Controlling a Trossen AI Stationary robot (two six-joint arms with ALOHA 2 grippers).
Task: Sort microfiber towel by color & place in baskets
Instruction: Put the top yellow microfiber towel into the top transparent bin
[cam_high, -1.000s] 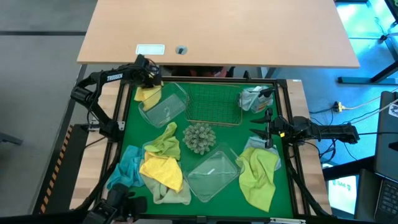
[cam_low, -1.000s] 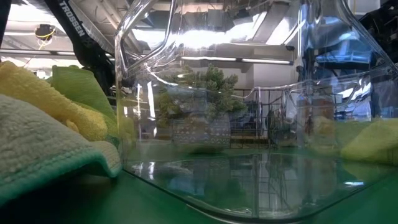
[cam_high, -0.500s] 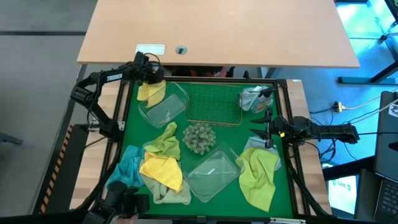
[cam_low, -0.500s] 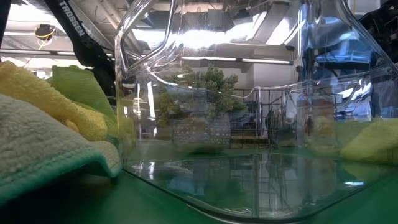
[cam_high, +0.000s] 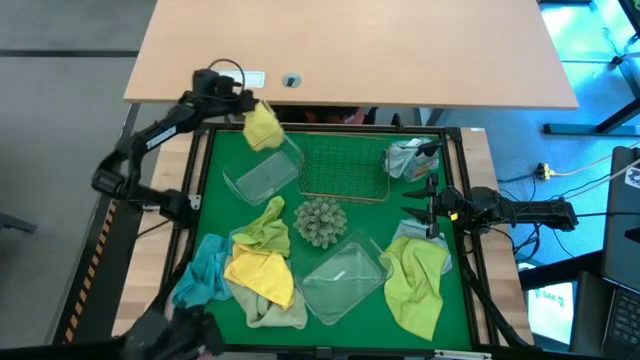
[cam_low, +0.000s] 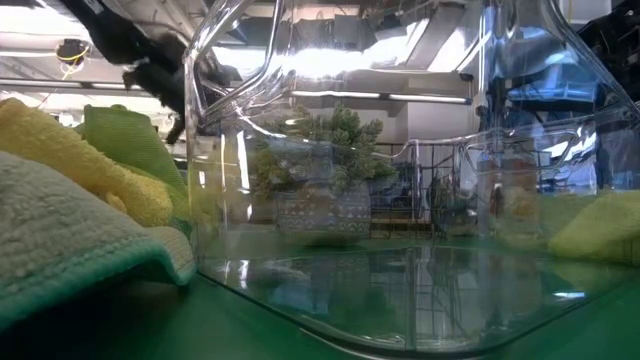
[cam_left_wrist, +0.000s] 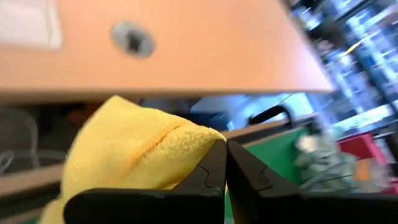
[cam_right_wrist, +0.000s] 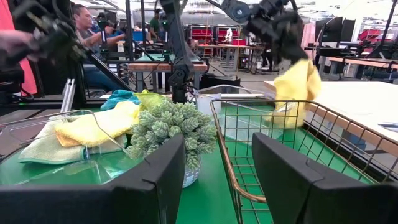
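My left gripper (cam_high: 243, 101) is shut on a bright yellow towel (cam_high: 263, 127), high above the far rim of the far-left clear tub (cam_high: 262, 175). The right wrist view shows that towel (cam_right_wrist: 294, 87) hanging beyond the wire-mesh basket (cam_right_wrist: 280, 143). My right gripper (cam_high: 416, 210) waits open at the table's right side, near the basket's (cam_high: 345, 168) right end. Loose towels lie on the green mat: lime green (cam_high: 265, 230), yellow (cam_high: 260, 275), light blue (cam_high: 200, 270), pale sage (cam_high: 272, 312), and another lime green one (cam_high: 415, 285). A second clear tub (cam_high: 340, 280) sits near the front. My left gripper pinches the yellow towel between its two shut fingers (cam_left_wrist: 214, 165) at a bunched fold (cam_left_wrist: 186, 140). The fingers come at it from above, slanting. The towel hangs slack below them, lifted clear of the tub.
A spiky grey-green ball (cam_high: 320, 220) stands in the middle of the mat between the baskets. A bottle and a greyish cloth (cam_high: 408, 157) sit at the far right corner. A wooden desk (cam_high: 350, 50) lies beyond the far edge. People sit in the room behind.
My left gripper has risen and swung toward the far edge and slightly right, staying shut. The yellow towel, which lay in the far-left corner of the clear tub, has been lifted clear and now hangs below the fingers.
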